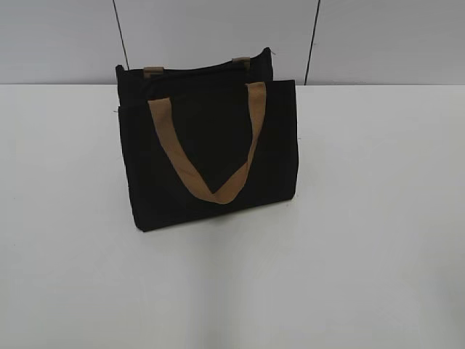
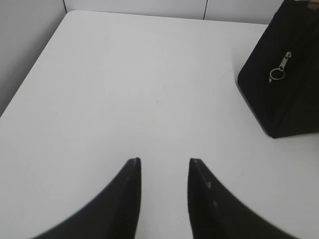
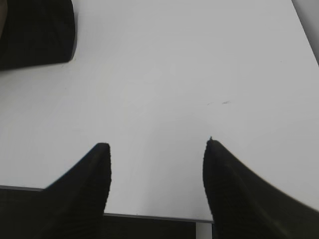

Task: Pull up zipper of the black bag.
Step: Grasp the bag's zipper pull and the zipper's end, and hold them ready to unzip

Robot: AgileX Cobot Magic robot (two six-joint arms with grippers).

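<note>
The black bag [image 1: 211, 145] stands upright in the middle of the white table [image 1: 363, 240], with a tan handle [image 1: 218, 190] hanging down its front. In the left wrist view the bag's end face [image 2: 286, 84] is at the right, with a metal zipper pull and ring [image 2: 279, 72] hanging on it. My left gripper [image 2: 164, 164] is open and empty, well to the left of the bag. My right gripper [image 3: 157, 149] is open and empty near the table's front edge; a corner of the bag [image 3: 37, 32] is at the top left. Neither gripper shows in the exterior view.
The white table runs back to a grey panelled wall [image 1: 218, 33]. Its front edge [image 3: 154, 215] lies under my right gripper. A second tan handle [image 1: 154, 71] shows at the bag's top rear.
</note>
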